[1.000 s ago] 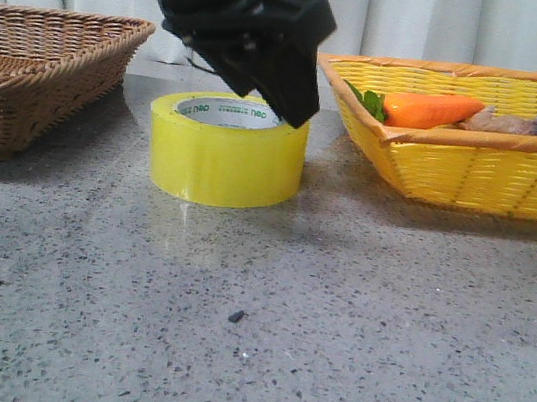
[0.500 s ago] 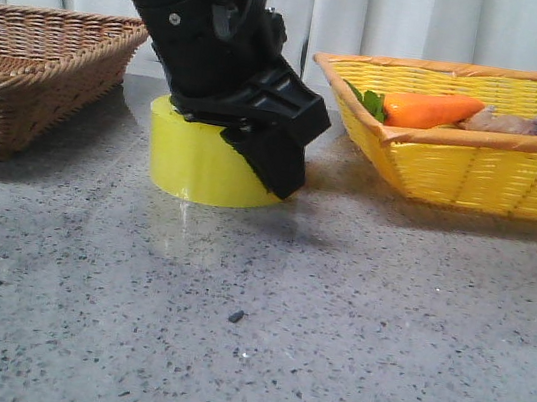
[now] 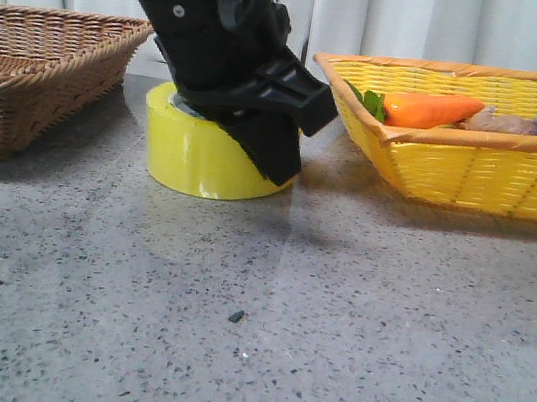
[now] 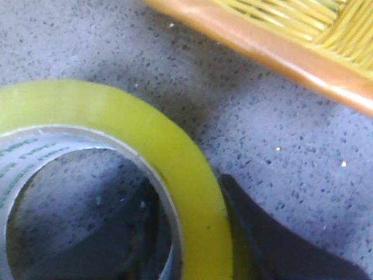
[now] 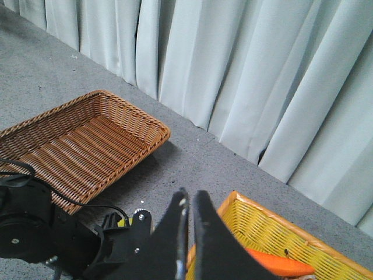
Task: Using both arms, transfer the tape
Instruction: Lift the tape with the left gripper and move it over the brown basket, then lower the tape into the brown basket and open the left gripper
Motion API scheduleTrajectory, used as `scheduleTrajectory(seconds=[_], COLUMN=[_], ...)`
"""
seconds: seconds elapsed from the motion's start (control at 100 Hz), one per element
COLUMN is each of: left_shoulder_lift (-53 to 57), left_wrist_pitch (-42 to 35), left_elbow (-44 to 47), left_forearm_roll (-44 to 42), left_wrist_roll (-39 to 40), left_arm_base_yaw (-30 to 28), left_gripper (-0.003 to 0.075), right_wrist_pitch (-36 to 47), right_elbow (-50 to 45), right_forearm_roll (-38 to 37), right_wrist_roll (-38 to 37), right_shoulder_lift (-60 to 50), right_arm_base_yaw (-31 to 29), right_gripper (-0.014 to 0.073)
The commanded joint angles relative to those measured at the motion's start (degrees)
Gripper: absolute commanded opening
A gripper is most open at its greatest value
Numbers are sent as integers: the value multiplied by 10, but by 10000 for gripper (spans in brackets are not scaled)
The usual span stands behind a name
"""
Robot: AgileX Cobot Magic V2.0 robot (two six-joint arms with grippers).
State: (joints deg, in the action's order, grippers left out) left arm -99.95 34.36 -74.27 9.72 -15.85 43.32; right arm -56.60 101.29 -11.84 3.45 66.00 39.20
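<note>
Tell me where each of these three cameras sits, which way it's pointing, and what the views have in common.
Front view: low at table height, facing forward; shows the left arm on the tape, between the brown basket and the yellow basket.
Left wrist view: just above the tape, looking down; one finger inside the core, one outside.
Right wrist view: high, looking down over the right gripper, shut and empty.
Shared: all show the yellow basket; front and right wrist views share the carrot.

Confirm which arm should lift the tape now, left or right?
Left. Its gripper already straddles the wall of the tape, one finger in the core. The right gripper is raised high, shut, holding nothing.
</note>
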Motion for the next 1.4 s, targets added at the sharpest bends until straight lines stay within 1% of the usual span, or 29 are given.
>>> scheduleTrajectory(seconds=[0.0, 0.11, 0.25, 0.37, 0.52, 0.63, 0.8, 1.01, 1.18, 1.23, 1.27, 1.39], left_shoulder_lift=[58, 102, 172, 220, 232, 221, 186, 143, 133, 132, 131, 131], left_wrist_pitch=[-31, -31, -25, 3, 62, 59, 48, 30, 27, 27, 27, 27], left_elbow=[-18, -18, -18, -18, -15, 3, 33, 34, 34, 34, 34, 34], left_forearm_roll=[2, 1, 1, -1, -1, -3, -16, -51, -52, -52, -52, -52], left_wrist_roll=[-1, -1, -1, -1, -2, -6, -6, -6, -6, -6, -6, -6], left_arm_base_yaw=[1, -13, -52, -112, -194, -231, -251, -251, -251, -251, -251, -254], left_gripper=[-20, -20, -21, -21, -21, -20, -20, -20, -17, 6, 47, 221], right_wrist_pitch=[31, 28, 28, 28, 29, 31, 31, 25, 17, 18, 18, 18], right_elbow=[12, 12, 12, 12, 12, 12, 12, 12, 12, 12, 12, 12], right_forearm_roll=[-15, -15, -15, -15, -15, -10, -7, -6, -6, -6, -6, -6], right_wrist_roll=[5, 5, 5, 5, 5, 5, 5, 5, 5, 5, 5, 5], right_shoulder_lift=[-13, -13, -13, -13, -13, -13, -13, -13, -13, -13, -13, -13], right_arm_base_yaw=[0, 0, 0, 0, 0, 0, 0, 0, 0, 0, 0, 0], right_gripper=[-73, -73, -73, -73, -73, -73, -73, -73, -73, -73, -73, -73])
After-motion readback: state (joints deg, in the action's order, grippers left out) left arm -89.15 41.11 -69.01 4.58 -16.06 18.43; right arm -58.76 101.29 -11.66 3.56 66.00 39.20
